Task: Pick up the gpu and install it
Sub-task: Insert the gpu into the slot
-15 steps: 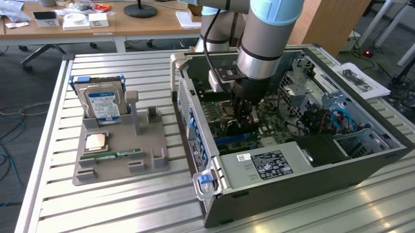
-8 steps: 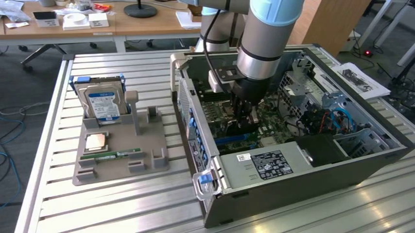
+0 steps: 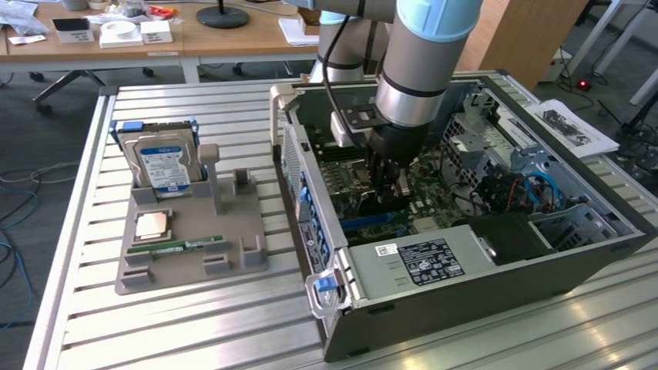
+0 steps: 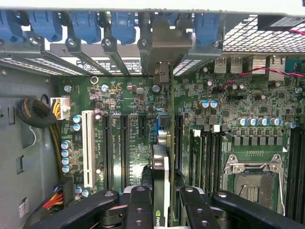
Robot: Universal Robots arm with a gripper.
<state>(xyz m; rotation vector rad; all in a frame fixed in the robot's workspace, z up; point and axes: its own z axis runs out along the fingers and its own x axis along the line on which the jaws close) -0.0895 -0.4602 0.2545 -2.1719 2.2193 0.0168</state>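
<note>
the arm's grey and pale-blue tube reaches down into the open computer case (image 3: 463, 262), a dark metal box lying on its side on a ribbed aluminium table (image 3: 185, 331). inside the case, the black gripper (image 4: 164, 195) is clamped on the gpu (image 4: 160, 162), with one dark finger pressed against each flat face. the card stands on edge above the green motherboard (image 4: 128, 143) on the case floor, thin as a blade from the wrist view, with a small green logo on its near end. its pale metal bracket (image 4: 162, 47) reaches the case's rear wall, among the row of blue plastic slot clips (image 4: 86, 24). i can't tell whether its lower edge is touching the slot.

close around the card inside the case are long black slots and a white slot (image 4: 88, 143) on one side of it. on the other side is the silver-framed cpu socket (image 4: 252, 176). a sleeved black cable bundle (image 4: 35, 114) curls against the case's bare grey wall. blue cables (image 3: 540, 189) loop near the drive bays at the case's far end.

outside the case, to the exterior view's left of it, a grey moulded holder (image 3: 185, 262) carries a silver hard drive (image 3: 162, 166) with a blue label standing upright. a coppery square chip (image 3: 154, 225) and a narrow green ram stick (image 3: 190, 247) lie flat on the holder.
</note>
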